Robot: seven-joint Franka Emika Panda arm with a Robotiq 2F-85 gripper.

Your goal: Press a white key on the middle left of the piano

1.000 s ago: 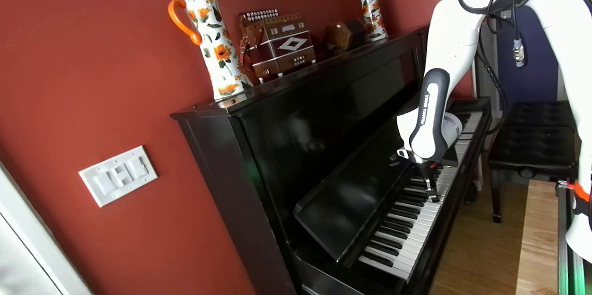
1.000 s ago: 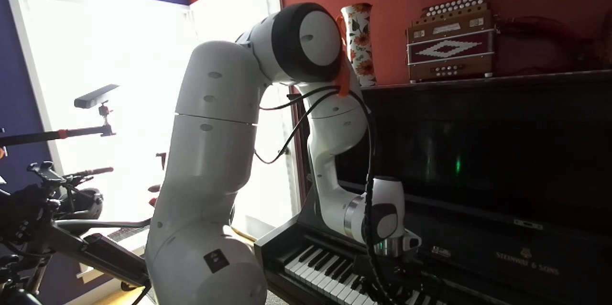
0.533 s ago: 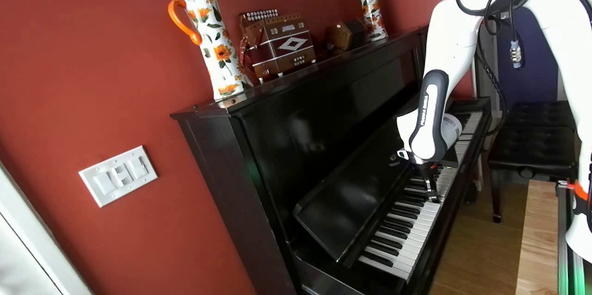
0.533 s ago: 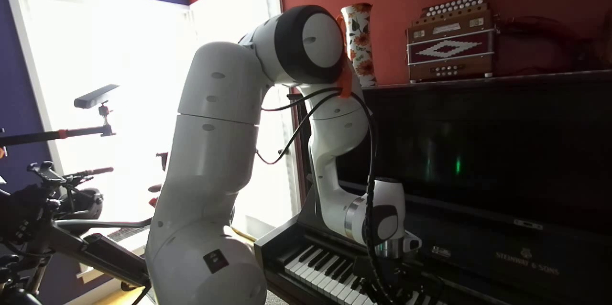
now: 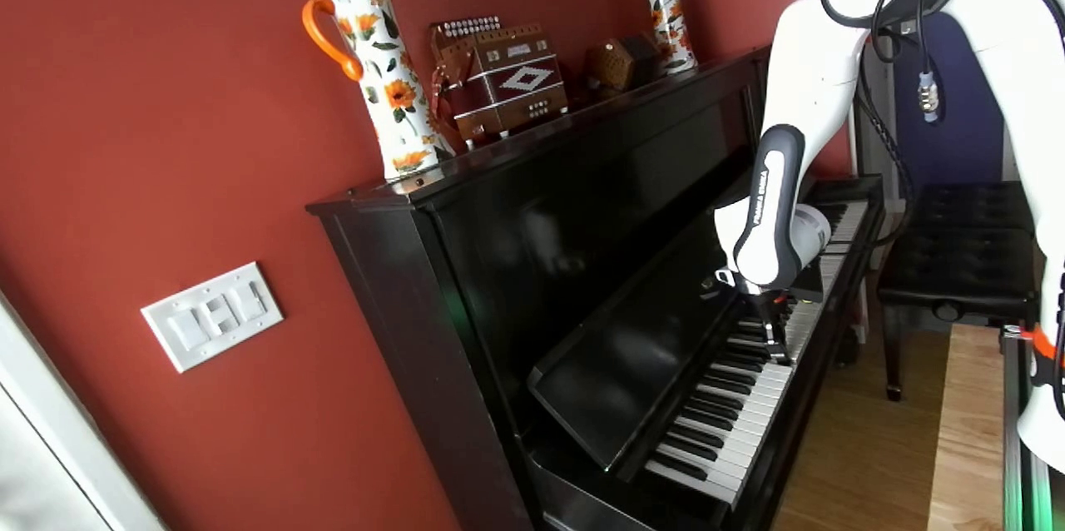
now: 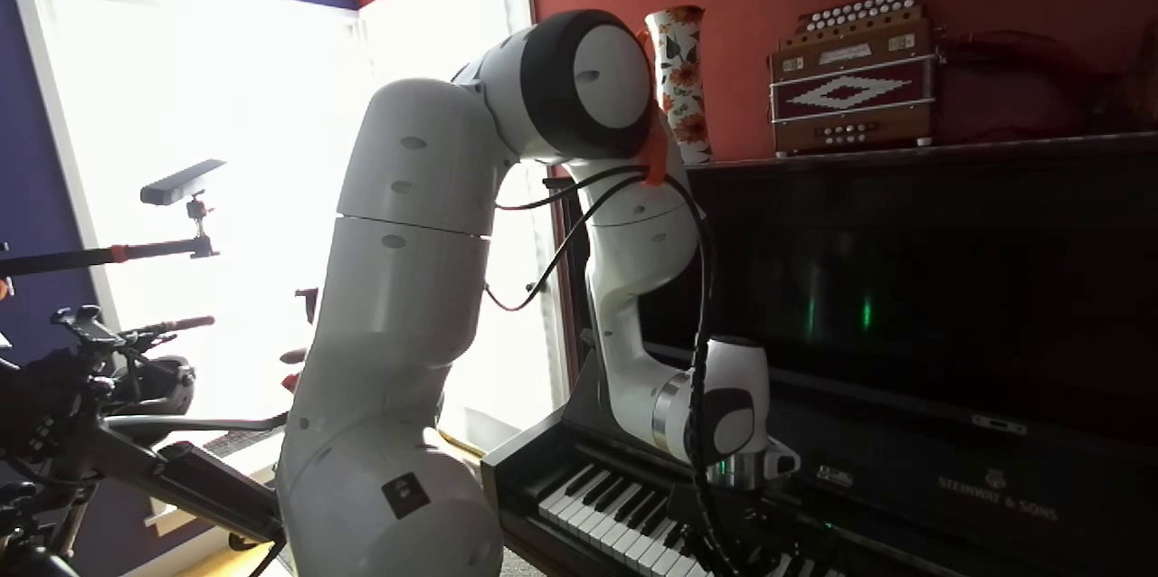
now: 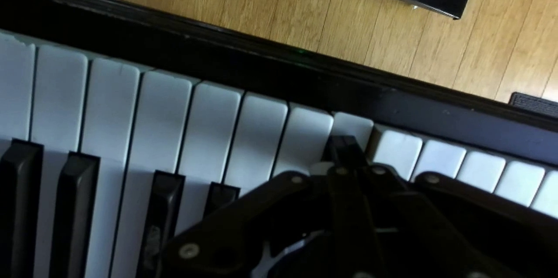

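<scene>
One round-cornered white key [image 7: 352, 126] under gripper [image 7: 348, 151]

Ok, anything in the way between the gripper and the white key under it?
Nothing visible: in the wrist view the shut gripper appears to meet the white key directly. That key looks lower than the adjacent key, so it's probably already pressed.

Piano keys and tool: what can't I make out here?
Wrist view: the tool hides the rear of the white key at its tip.
Wrist view: both ends of the keyboard, cut off by side edges.
In an exterior view: the tool's tip, cut off by the bottom edge.
In an exterior view: any key's dip on the piano, too small.
</scene>
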